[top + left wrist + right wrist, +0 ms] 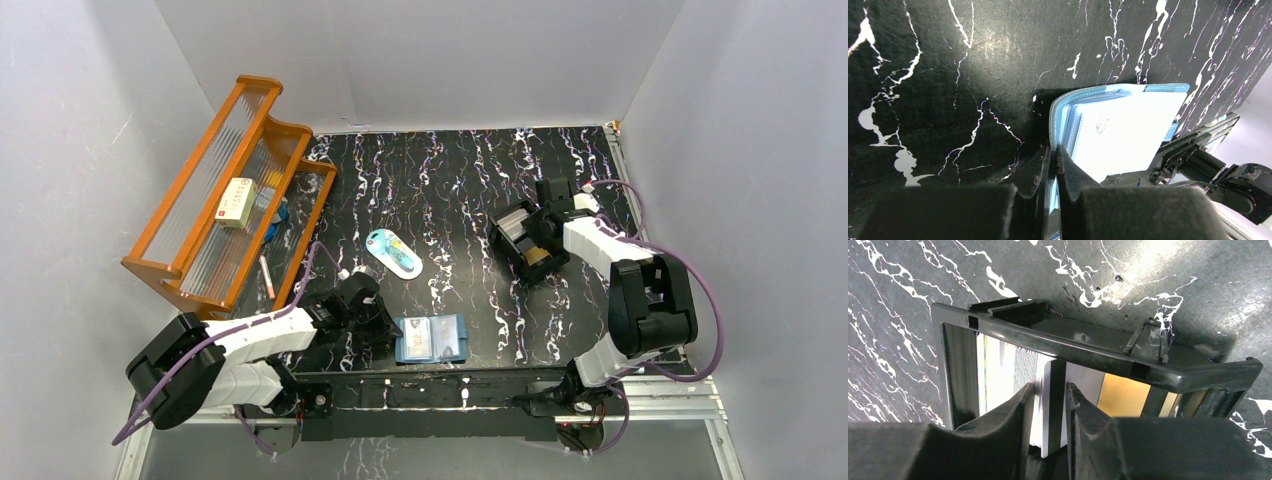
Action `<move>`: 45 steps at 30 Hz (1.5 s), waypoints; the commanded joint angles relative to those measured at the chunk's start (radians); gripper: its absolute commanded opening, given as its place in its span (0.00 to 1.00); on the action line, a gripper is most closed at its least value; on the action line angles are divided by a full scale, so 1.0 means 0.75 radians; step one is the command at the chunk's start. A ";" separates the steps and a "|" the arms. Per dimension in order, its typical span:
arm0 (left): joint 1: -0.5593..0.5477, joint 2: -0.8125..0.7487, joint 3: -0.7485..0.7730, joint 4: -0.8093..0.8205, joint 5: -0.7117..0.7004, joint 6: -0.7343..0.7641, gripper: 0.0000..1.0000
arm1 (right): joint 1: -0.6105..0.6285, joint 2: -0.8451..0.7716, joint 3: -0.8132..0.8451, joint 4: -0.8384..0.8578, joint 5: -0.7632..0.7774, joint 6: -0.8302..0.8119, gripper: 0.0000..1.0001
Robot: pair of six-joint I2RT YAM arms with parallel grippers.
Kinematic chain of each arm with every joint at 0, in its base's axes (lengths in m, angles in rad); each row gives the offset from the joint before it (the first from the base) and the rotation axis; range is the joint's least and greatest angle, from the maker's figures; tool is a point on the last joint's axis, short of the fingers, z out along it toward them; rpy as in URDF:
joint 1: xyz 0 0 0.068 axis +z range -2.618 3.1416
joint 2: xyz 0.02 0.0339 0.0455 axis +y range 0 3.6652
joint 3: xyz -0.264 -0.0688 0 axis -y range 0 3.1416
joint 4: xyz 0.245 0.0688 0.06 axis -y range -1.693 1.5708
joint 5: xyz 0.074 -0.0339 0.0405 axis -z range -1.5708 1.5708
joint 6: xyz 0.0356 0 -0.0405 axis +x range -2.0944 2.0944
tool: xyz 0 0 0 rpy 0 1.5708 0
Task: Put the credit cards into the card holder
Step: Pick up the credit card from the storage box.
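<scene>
**Item 1: card holder** (432, 338). A small flat folding wallet, dark teal-blue outside and lighter blue inside, with clear pockets. It lies open at 6 o'clock on the black, white-veined desk (450, 180), just inside the near edge.

**Item 2: my left end effector** (1053, 167). The fingers are together, clamped on a thin leaf at the card holder's 9 o'clock edge, which pins the wallet to its spot.

**Item 3: credit cards** (998, 370). Thin rectangular plastic cards, mostly pale grey-white, with an orange-tan one (1120, 395) among them. They stand on edge in a black open-topped plastic box (1073, 347) at 3 o'clock on the desk, well apart from the card holder.

**Item 4: my right end effector** (1050, 390). It sits inside the box with one finger on either side of a single pale card. The fingers are only narrowly apart. I cannot tell whether both pads bear on the card yet.

**Step in hand (my judgement).** I am picking one card out of the box while my left side holds the wallet ready. No card is on its way to the card holder yet.

**Next move calls for:**
- a firm pinch on that one card alone, since its neighbours stand close and could come up with it
- a straight lift that clears the box rim
- a carry toward 6 o'clock
- lining up the card's edge with a clear pocket, with my left clamp unmoved
</scene>
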 commanded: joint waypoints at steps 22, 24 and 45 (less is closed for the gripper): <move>-0.007 -0.006 0.030 -0.016 -0.008 0.022 0.00 | -0.004 -0.140 -0.036 -0.062 0.069 0.037 0.06; -0.006 -0.005 0.033 -0.023 -0.009 0.026 0.00 | -0.005 -0.162 -0.045 -0.081 0.052 0.037 0.02; -0.006 -0.082 0.194 -0.381 -0.113 0.101 0.27 | -0.005 -0.520 -0.101 -0.149 0.019 -0.181 0.00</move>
